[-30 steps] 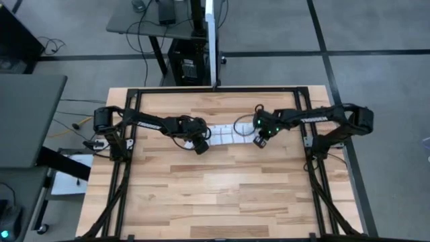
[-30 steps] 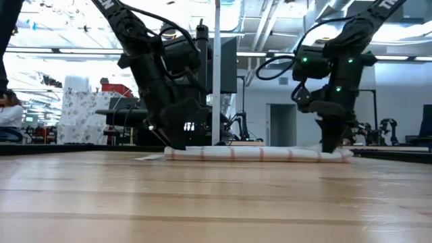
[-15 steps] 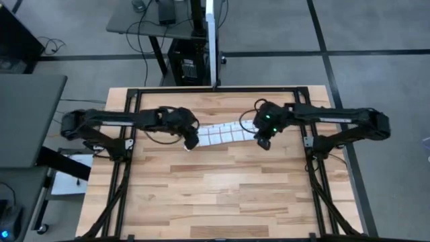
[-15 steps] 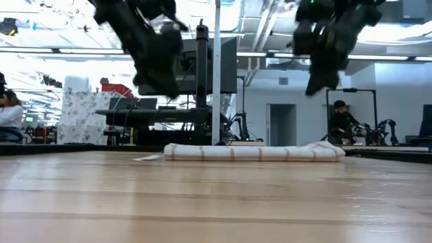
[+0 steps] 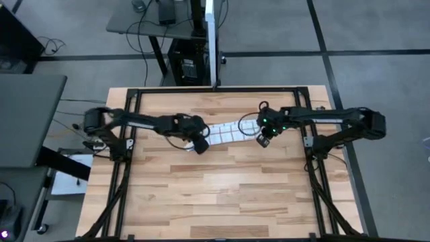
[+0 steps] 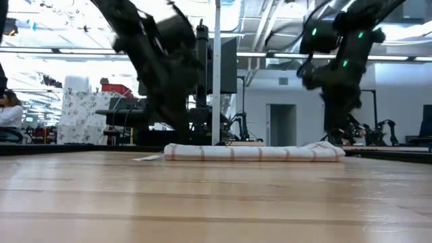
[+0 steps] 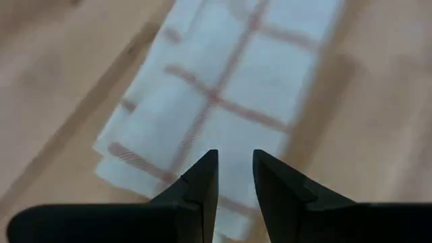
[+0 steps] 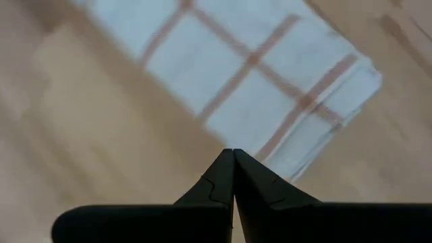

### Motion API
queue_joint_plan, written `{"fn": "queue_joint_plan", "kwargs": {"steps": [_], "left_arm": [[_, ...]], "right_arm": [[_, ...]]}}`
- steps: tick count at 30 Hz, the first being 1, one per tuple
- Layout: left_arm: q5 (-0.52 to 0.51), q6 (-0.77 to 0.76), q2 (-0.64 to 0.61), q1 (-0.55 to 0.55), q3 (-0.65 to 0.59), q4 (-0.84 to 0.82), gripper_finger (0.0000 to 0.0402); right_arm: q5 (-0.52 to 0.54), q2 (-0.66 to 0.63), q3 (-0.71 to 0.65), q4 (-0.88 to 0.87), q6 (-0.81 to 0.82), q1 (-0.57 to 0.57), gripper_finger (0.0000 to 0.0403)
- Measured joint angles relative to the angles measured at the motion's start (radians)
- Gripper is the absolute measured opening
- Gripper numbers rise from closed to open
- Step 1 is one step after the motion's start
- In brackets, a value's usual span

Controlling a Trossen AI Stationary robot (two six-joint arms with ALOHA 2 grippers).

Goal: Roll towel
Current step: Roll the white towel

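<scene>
Both arms are back down vs 0.5 s ago. Towel (image 5: 228, 132) lies folded mid-table. Left jaws (image 7: 235, 177) slightly apart, right jaws (image 8: 233, 174) closed, both empty. Risk: pinching 1 layer, roll loosens.

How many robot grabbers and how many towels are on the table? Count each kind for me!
Towels: 1, the towel, lying folded into a long strip.
Robot grippers: 2, the left gripper at one end of the strip and the right gripper at the other end.
Total: 3
</scene>
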Motion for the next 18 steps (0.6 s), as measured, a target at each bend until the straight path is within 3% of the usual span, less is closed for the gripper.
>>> {"fn": "queue_joint_plan", "kwargs": {"steps": [8, 18], "left_arm": [[-0.023, -0.083, 0.078, 0.044, 0.002, 0.049, 0.0076], [-0.033, -0.117, 0.077, 0.069, 0.002, 0.049, 0.0076]], "right_arm": [[-0.007, 0.168, -0.012, 0.087, -0.106, -0.109, 0.0], [-0.034, 0.175, -0.013, 0.089, -0.14, -0.05, 0.0]]}}
